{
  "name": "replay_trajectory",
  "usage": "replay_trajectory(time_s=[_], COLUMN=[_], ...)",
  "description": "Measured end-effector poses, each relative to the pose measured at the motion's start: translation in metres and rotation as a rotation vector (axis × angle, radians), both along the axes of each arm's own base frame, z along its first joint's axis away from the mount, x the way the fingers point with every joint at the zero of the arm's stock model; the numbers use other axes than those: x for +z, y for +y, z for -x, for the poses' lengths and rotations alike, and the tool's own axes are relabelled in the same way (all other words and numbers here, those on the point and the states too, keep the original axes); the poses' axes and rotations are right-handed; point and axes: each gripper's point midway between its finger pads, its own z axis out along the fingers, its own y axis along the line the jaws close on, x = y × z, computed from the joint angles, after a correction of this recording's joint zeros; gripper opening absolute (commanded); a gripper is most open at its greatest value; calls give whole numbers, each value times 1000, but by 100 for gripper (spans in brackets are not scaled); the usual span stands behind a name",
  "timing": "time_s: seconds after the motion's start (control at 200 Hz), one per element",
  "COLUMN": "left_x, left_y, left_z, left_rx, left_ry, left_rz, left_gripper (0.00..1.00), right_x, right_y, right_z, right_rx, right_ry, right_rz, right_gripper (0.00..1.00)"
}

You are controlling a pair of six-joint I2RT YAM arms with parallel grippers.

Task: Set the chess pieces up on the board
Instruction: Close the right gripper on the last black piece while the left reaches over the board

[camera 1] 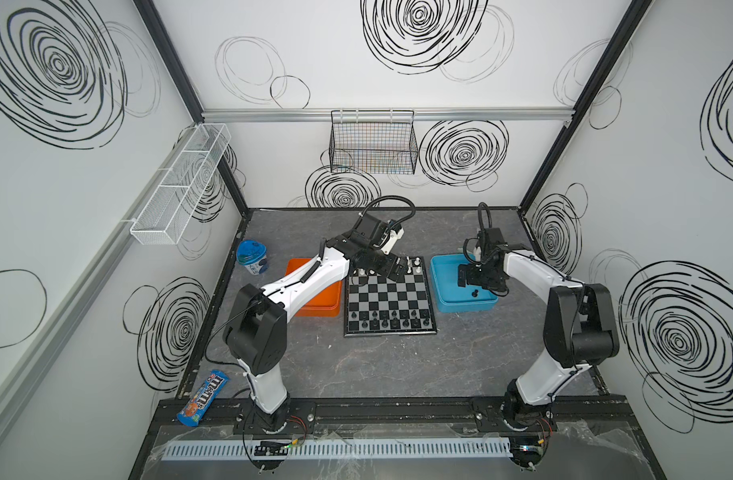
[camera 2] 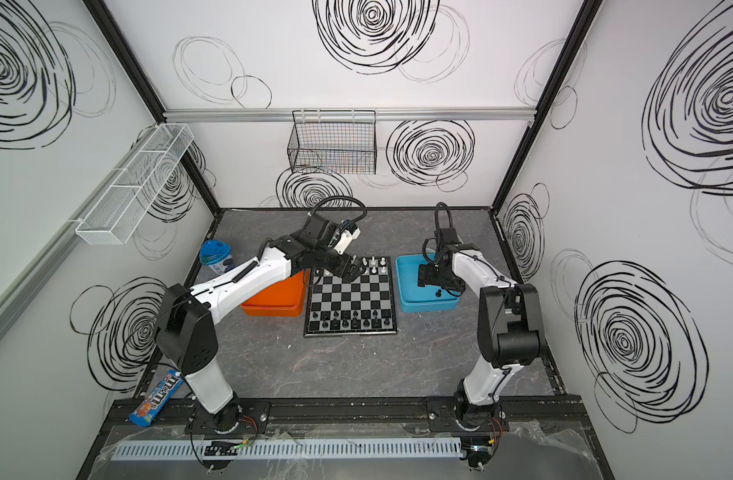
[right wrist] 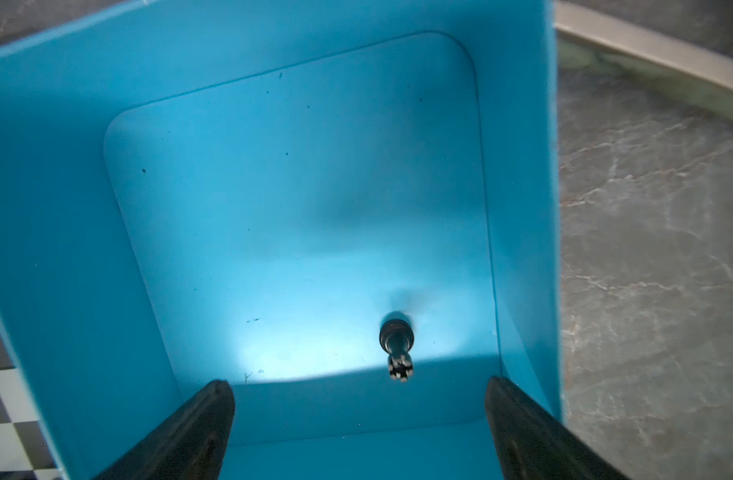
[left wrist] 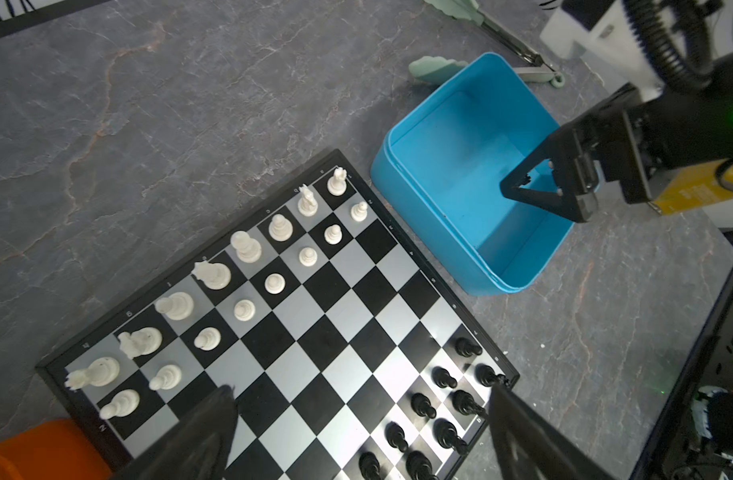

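The blue tray (camera 1: 464, 306) stands just right of the board (camera 1: 387, 297), with a narrow strip of table between them. One black chess piece (right wrist: 396, 347) is in it, alone on the floor near a side wall. It has a round base, a slim stem and a notched top, and it seems to stand upright. The right gripper (right wrist: 358, 428) hangs inside this tray with its fingers spread wide, holding nothing; the piece lies ahead of them, nearer one finger.

The orange tray (camera 1: 319, 309) sits against the board's left side. The left arm covers most of it, so I cannot tell what it holds.

The white pieces (left wrist: 245, 246) fill two rows of eight along the board's far edge. The black pieces (camera 1: 394, 322) stand in two rows along the near edge, too small to count.

The left gripper (left wrist: 356, 436) hovers over the white end, fingers wide apart and empty.

The board's middle rows show bare squares. The grey table (camera 1: 398, 374) in front of the board lies open up to the black rail at the arms' bases.
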Motion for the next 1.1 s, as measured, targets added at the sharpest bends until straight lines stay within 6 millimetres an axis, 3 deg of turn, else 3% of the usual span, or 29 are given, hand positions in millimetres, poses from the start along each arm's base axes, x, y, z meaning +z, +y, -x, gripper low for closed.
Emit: replay_trajectory(time_s=[0.155,0.34,0.56,1.101], left_x=[1,5,20,24], left_y=[-8,-16,-27,-30], left_z=[5,17,35,37], left_rx=[-32,-107,-197,-216], left_ry=[8,15,-3,-13], left_rz=[32,78,131,143], left_gripper=[97,97,97,97], right_x=[-8,-18,-28,-36], right_y=[1,-1,-7,-10], right_z=[-1,-2,-3,-1], right_rx=[3,-9,-21,-29], right_ry=[14,33,46,66], right_rz=[-8,-9,-8,-3], right_gripper=[84,67,50,24])
